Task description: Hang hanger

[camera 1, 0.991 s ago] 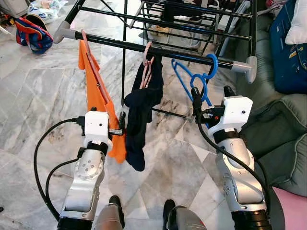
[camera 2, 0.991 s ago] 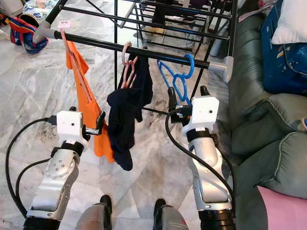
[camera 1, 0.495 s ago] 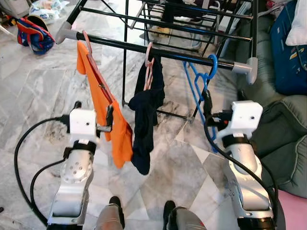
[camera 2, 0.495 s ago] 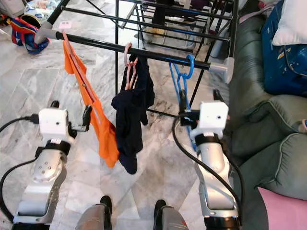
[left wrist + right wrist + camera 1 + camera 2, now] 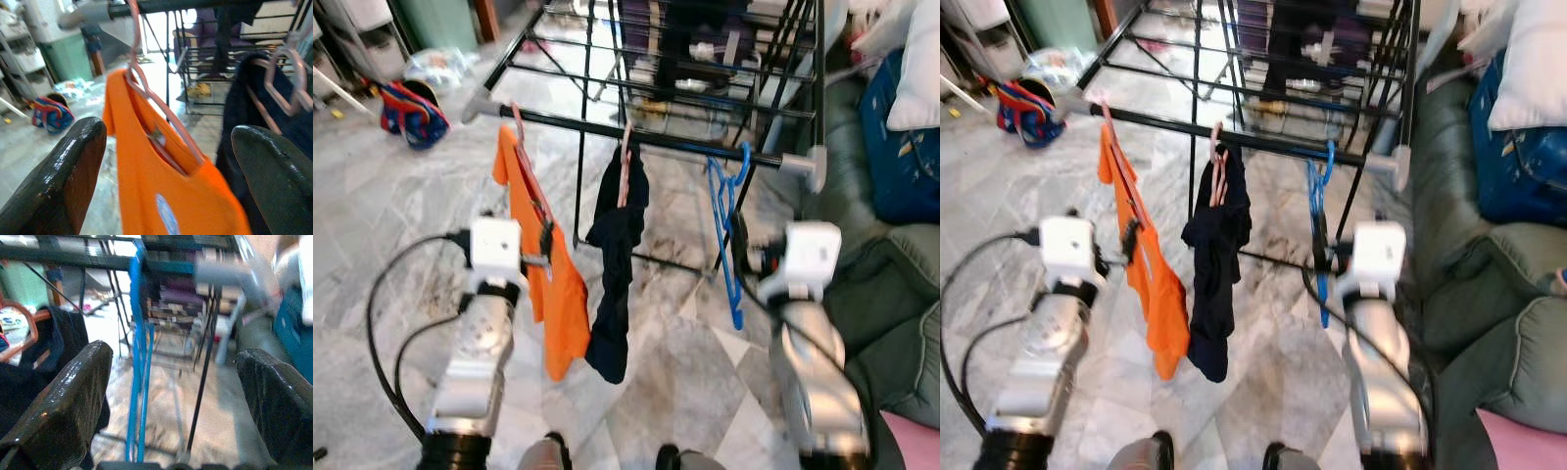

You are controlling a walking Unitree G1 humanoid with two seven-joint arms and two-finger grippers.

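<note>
A blue hanger (image 5: 724, 230) hangs by its hook from the front black rail (image 5: 675, 140) of the drying rack, nothing holding it. My right gripper (image 5: 769, 232) is just right of it, open; the right wrist view has the blue hanger (image 5: 137, 357) ahead between the spread fingers (image 5: 58, 406). Further left on the rail hang a dark garment (image 5: 615, 250) and an orange shirt (image 5: 548, 274), each on a pink hanger. My left gripper (image 5: 517, 225) stands open by the orange shirt (image 5: 166, 196), touching nothing.
A green sofa (image 5: 901, 294) with a blue bag (image 5: 901, 147) and a white pillow (image 5: 915, 69) lies close on the right. A red and blue bag (image 5: 411, 103) sits on the marble floor at the far left. More rack rails (image 5: 705, 59) and clothes are behind.
The whole view has tilted up and drawn back. The blue hanger has swung from slanted to hanging straight down. Both grippers stay open and empty.
</note>
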